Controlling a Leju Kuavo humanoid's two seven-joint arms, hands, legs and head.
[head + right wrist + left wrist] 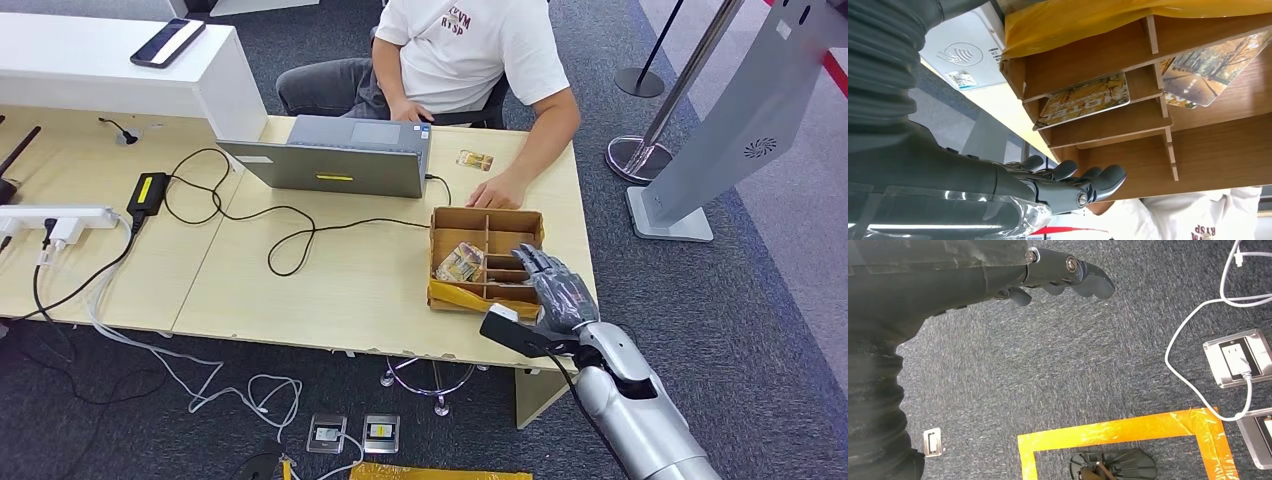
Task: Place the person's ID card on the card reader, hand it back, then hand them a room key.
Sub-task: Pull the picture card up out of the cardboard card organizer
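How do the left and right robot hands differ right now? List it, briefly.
Place: the left robot hand hangs above the grey carpet. The right robot hand is up at the table, over the divided wooden box.
Pose: the right robot hand's fingers stretch out over the box's compartments. The left robot hand's fingers stretch out over the carpet.
Shared: both hold nothing.

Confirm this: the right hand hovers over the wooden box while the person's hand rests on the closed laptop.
Wrong in two respects: the laptop is open, and the person's hand rests on the table, beside the laptop, as the head view shows. The right hand does hover over the wooden box.
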